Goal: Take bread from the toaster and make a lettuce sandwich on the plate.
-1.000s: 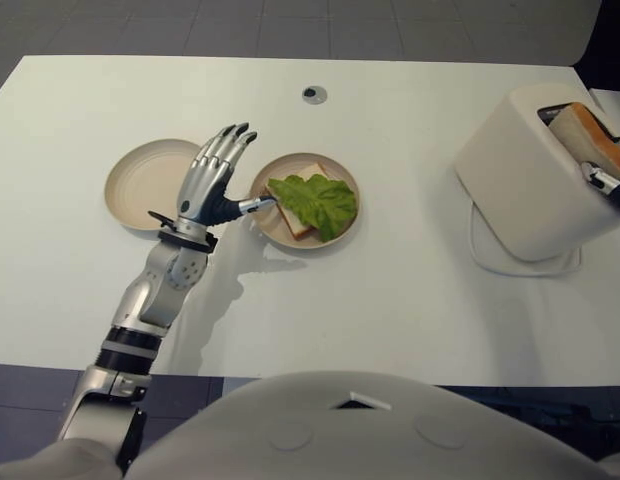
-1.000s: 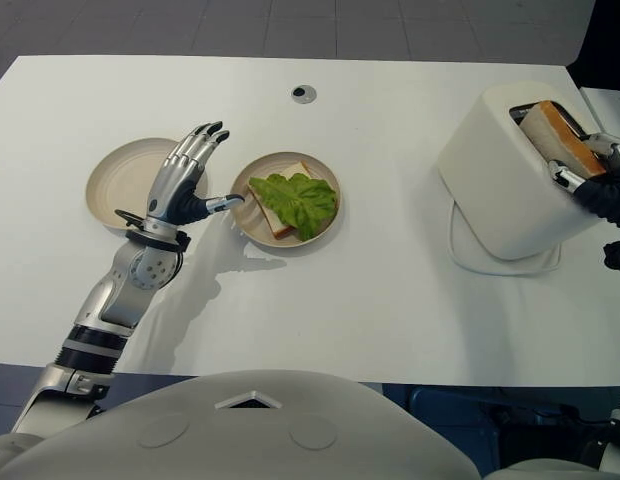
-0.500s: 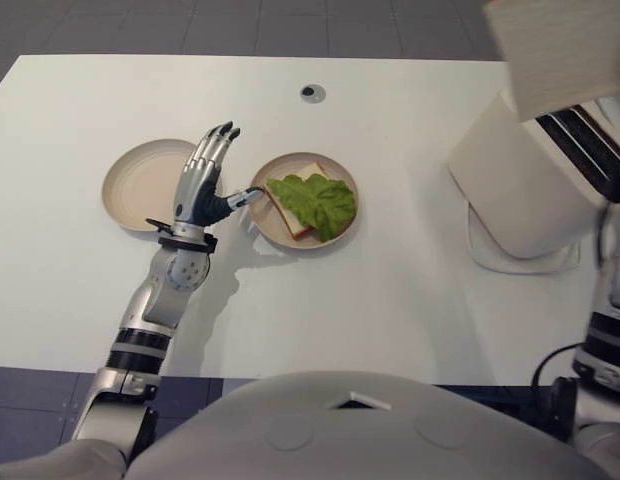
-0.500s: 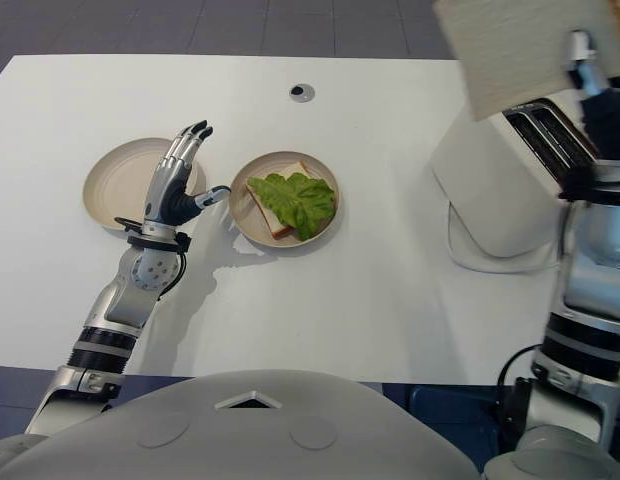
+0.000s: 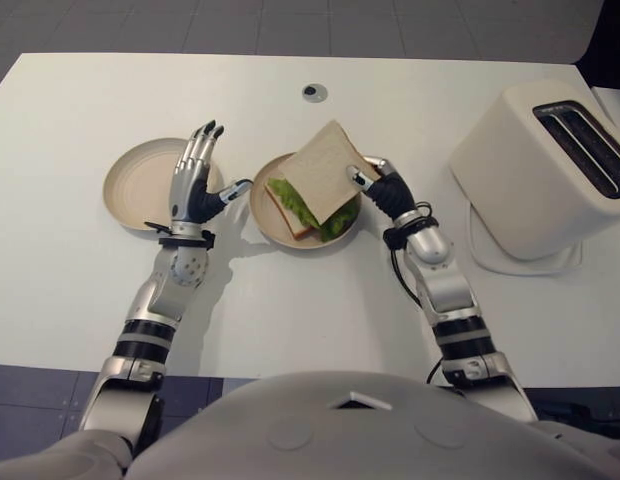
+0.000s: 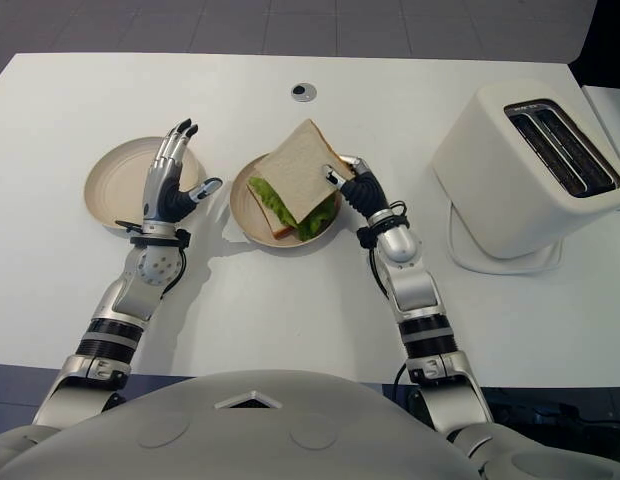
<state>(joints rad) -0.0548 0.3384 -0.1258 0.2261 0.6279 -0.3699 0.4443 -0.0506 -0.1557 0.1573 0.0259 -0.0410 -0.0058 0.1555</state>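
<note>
A slice of bread (image 5: 326, 170) hangs tilted just above the middle plate (image 5: 270, 215), pinched at its right edge by my right hand (image 5: 383, 189). Under it on that plate lie a lettuce leaf (image 5: 295, 201) and a lower bread slice (image 5: 295, 228). My left hand (image 5: 195, 183) stands upright with its fingers spread, just left of the plate and holding nothing. The white toaster (image 5: 550, 165) sits at the right on its tray, slots dark and bare.
A second, bare plate (image 5: 135, 185) lies left of my left hand. A small round grommet (image 5: 314, 94) is set in the table behind the plates. The table's front strip is open white surface.
My right hand pulled the slice out of the toaster, raised it high, then carried it left and down over the lettuce plate. The tipped toaster has settled flat. The left hand edged left.
</note>
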